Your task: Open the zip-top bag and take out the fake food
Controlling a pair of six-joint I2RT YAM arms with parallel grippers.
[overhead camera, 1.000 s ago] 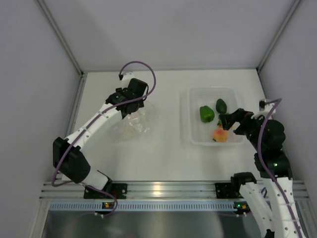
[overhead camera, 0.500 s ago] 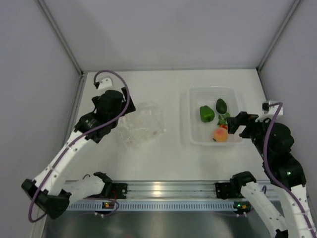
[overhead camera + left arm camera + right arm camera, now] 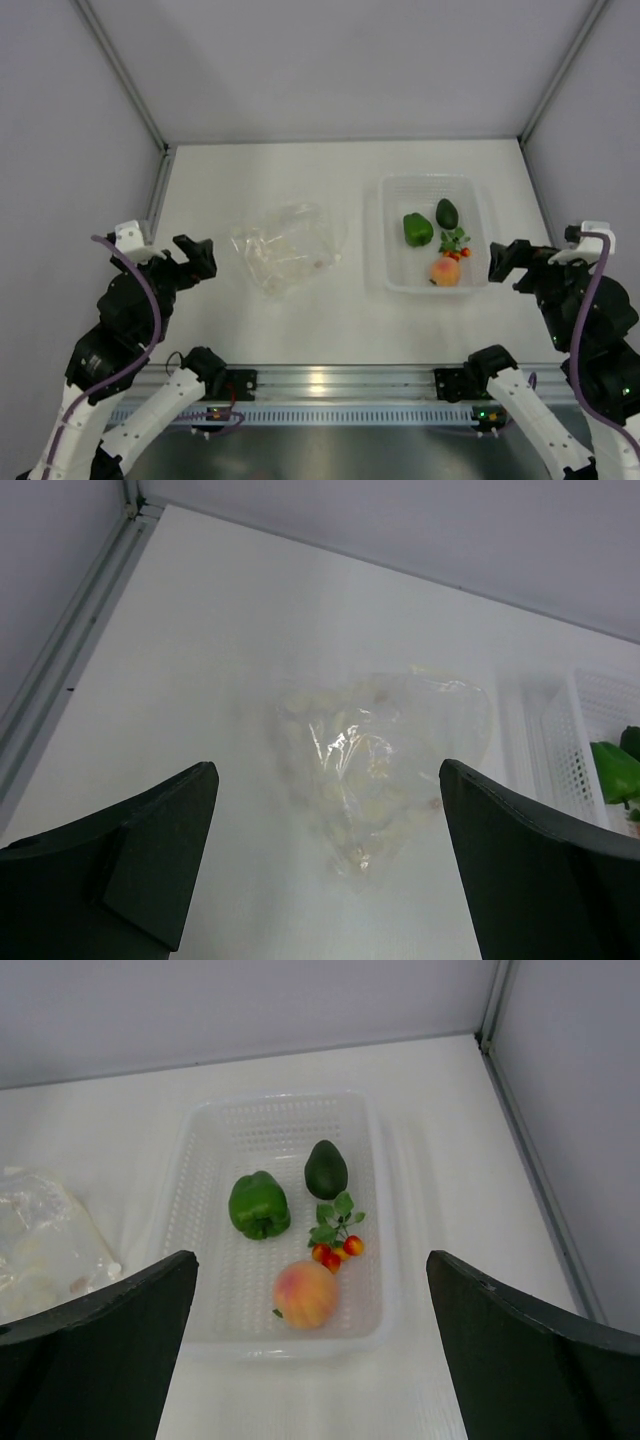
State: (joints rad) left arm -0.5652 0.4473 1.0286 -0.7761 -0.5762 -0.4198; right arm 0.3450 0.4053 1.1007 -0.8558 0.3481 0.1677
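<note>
The crinkly clear zip-top bag (image 3: 287,250) lies flat on the table left of centre, with nothing coloured inside; it also shows in the left wrist view (image 3: 385,760) and at the left edge of the right wrist view (image 3: 40,1240). The green pepper (image 3: 417,229), dark avocado (image 3: 447,212), peach (image 3: 444,271) and red tomatoes on a sprig (image 3: 457,247) lie in the clear tray (image 3: 430,186); the right wrist view shows the pepper (image 3: 259,1204), avocado (image 3: 326,1168), peach (image 3: 305,1294) and tomatoes (image 3: 337,1245). My left gripper (image 3: 190,257) is open and empty, left of the bag. My right gripper (image 3: 505,262) is open and empty, right of the tray.
The table is walled by grey panels at the back and both sides, with metal rails along the left (image 3: 160,190) and right edges. An aluminium rail (image 3: 320,385) holding both arm bases runs along the near edge.
Both arms have pulled back toward the near edge. The left gripper left the bag and moved down-left; the right gripper left the tray and moved right. Bag lies uncovered.
</note>
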